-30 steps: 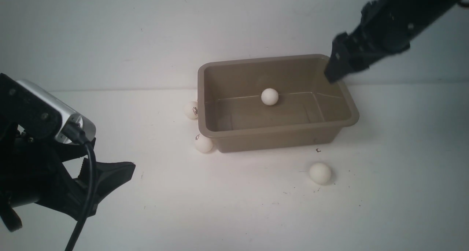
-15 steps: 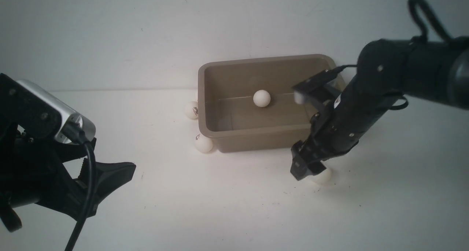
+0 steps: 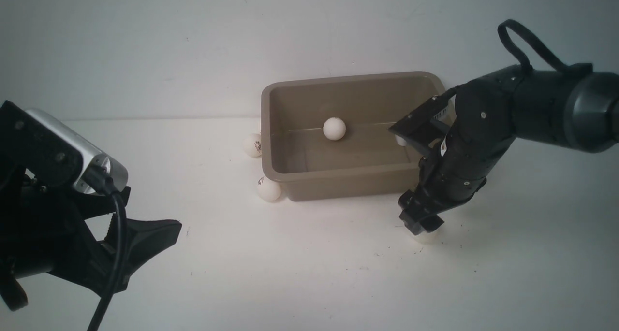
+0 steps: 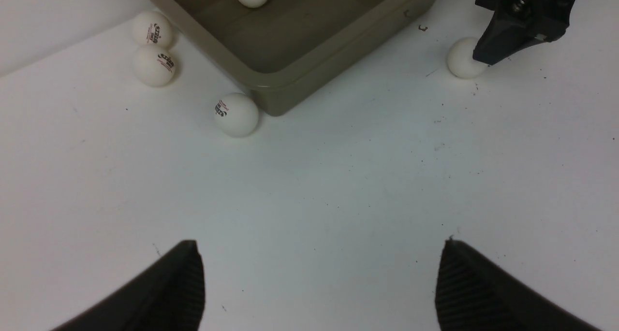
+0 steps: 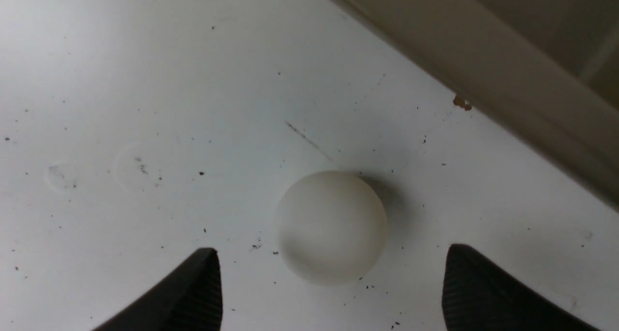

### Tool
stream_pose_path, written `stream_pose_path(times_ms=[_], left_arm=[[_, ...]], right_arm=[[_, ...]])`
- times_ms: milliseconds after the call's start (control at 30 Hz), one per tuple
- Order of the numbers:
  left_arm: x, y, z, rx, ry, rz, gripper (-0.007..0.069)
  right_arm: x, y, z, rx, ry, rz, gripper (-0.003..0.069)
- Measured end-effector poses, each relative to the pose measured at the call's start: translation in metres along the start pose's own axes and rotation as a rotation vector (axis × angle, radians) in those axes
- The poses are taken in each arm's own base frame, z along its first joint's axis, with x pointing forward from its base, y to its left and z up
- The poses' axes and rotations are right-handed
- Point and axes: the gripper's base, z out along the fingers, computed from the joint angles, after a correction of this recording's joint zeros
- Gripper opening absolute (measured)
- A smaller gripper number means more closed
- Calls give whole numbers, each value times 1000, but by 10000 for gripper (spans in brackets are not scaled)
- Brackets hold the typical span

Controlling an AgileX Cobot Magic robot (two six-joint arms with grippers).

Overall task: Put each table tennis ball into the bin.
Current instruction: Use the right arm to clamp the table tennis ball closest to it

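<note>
Table tennis balls, small, matte and white, lie in 5 spots. The ball in the bin (image 3: pixel 334 128) rests on the floor of the rectangular taupe plastic bin (image 3: pixel 360 179), near its far wall and left of the middle. A plain ball (image 5: pixel 331 227) with no visible print sits on the white tabletop (image 3: pixel 309 273) in front of the bin's near right corner, apart from its wall. The right gripper (image 3: pixel 420 224) stands over this ball, pointing steeply down, its black ribbed jaws spread with 1 on either side. In the right wrist view bare table shows between each jaw and the ball, so nothing is grasped. A corner ball (image 3: pixel 269 189) with a dark printed logo sits just beside the bin's near left corner; whether it touches the wall I cannot tell. In the left wrist view 2 more printed balls lie close together outside the bin's left wall, a nearer logo ball (image 4: pixel 154 65) and a farther logo ball (image 4: pixel 152 29). The left gripper (image 4: pixel 319 243) hangs high on the robot's left, well apart from the bin, with its jaws wide apart over bare table and holding nothing.
</note>
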Motion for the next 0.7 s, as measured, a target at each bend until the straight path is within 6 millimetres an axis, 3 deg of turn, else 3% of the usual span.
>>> stream_pose_path(times_ms=[200, 500, 600, 700], left_arm=[[0, 0, 0, 0, 0, 0, 583], [0, 0, 0, 0, 0, 0, 583], [0, 0, 0, 0, 0, 0, 583], [0, 0, 0, 0, 0, 0, 583]], right_arm=[[-1, 1, 6, -9, 2, -4, 554], [0, 3, 32, -35, 34, 4, 549], [0, 3, 38, -35, 34, 5, 530], [-1, 3, 41, -32, 29, 8, 456]])
